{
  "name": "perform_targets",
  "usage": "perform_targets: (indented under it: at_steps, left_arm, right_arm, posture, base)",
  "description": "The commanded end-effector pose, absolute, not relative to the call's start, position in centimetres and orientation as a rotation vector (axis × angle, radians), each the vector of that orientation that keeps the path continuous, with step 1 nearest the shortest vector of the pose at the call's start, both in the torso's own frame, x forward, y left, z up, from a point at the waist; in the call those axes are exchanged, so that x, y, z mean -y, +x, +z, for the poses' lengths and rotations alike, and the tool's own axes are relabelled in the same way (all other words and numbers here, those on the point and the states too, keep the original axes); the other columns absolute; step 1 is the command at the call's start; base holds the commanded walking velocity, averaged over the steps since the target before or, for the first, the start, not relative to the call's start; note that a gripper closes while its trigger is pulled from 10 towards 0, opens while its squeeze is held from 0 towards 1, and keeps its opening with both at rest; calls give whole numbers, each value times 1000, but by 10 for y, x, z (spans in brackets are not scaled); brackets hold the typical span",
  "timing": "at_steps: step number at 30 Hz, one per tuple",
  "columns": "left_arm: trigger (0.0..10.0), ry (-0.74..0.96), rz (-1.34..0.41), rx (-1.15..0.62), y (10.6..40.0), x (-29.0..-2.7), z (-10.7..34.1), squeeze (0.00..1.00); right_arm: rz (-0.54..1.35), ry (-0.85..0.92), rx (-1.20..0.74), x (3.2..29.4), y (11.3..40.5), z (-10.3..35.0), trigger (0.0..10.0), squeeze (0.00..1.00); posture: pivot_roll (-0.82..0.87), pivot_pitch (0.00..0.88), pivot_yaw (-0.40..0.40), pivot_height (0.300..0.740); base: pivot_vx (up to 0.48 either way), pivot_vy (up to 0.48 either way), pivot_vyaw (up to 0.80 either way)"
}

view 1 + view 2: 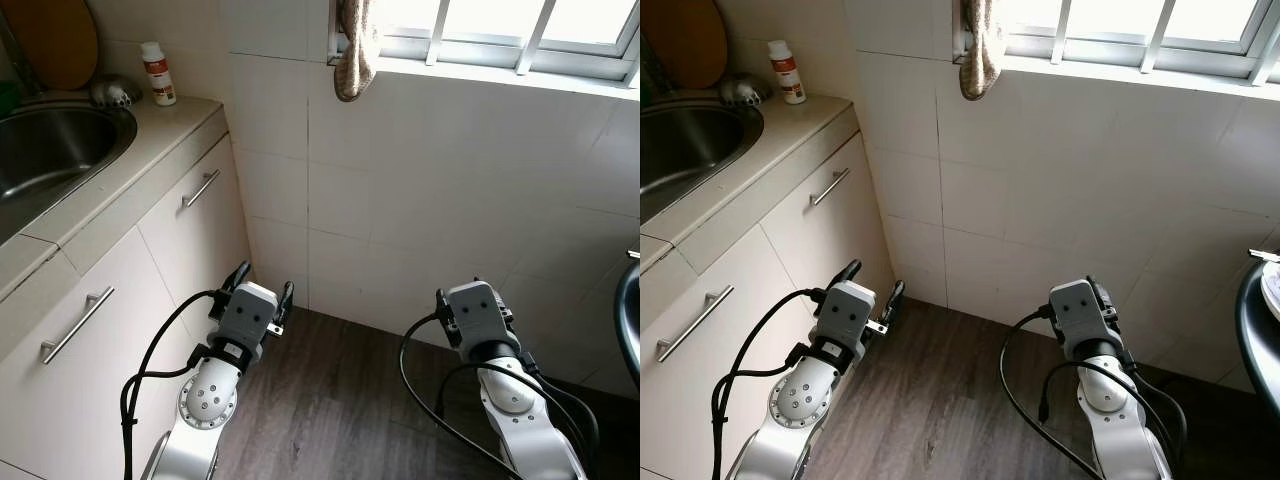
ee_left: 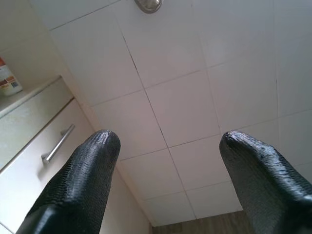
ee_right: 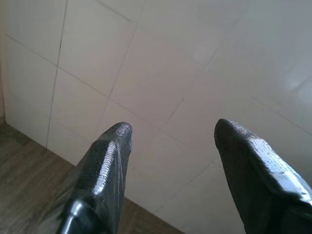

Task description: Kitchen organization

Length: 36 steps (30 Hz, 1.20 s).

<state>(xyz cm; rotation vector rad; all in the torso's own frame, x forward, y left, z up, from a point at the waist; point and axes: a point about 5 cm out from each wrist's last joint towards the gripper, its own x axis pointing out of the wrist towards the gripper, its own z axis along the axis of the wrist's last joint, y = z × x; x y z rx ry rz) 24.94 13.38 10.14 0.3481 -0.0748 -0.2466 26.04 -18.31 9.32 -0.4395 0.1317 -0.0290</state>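
A white bottle with a red label (image 1: 158, 73) stands at the back of the beige counter (image 1: 165, 125), next to a steel sink (image 1: 50, 150). Below the counter are white cabinet doors with metal bar handles (image 1: 201, 188). My left gripper (image 1: 264, 285) hangs low beside the cabinet, over the wood floor, open with nothing between its fingers (image 2: 92, 161). It faces the tiled wall. My right gripper (image 3: 170, 129) is open too and holds nothing; its silver wrist (image 1: 475, 310) is low in front of the same wall.
A round wooden board (image 1: 50, 40) leans behind the sink, with a small metal object (image 1: 112, 93) beside it. A brown cloth (image 1: 355, 45) hangs from the barred window sill. A dark round edge (image 1: 628, 320) juts in at far right. Wood floor (image 1: 330, 400) lies between the arms.
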Motion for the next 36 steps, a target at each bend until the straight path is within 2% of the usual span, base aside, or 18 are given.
perform_targets:
  at_steps: [1, 12, 16, 21, 36]
  left_arm:
    - [10000, 335, -246, 66, 251, -134, 102, 0]
    - [10000, 316, -229, 59, 250, -136, 102, 0]
    - [10000, 315, -229, 54, 250, -137, 102, 0]
    - [10000, 311, -238, 50, 250, -135, 101, 0]
    - [10000, 309, -242, 54, 250, -133, 102, 0]
  right_arm:
    - [-57, -404, -179, 189, 262, 90, 10000, 0]
    - [-38, -475, -160, 186, 264, 92, 10000, 0]
    - [-33, -559, -148, 186, 263, 92, 10000, 0]
    - [-34, -580, -155, 187, 262, 93, 10000, 0]
    - [-29, -621, -154, 188, 263, 93, 10000, 0]
  posture:
    - [34, 0, -34, 740]
    - [44, 0, -45, 740]
    - [38, 0, -40, 740]
    - [31, 0, -37, 740]
    - [31, 0, -44, 740]
  base:
    - [0, 0, -800]
    - [0, 0, -791]
    - [0, 0, 0]
    - [0, 0, 0]
    - [0, 0, -785]
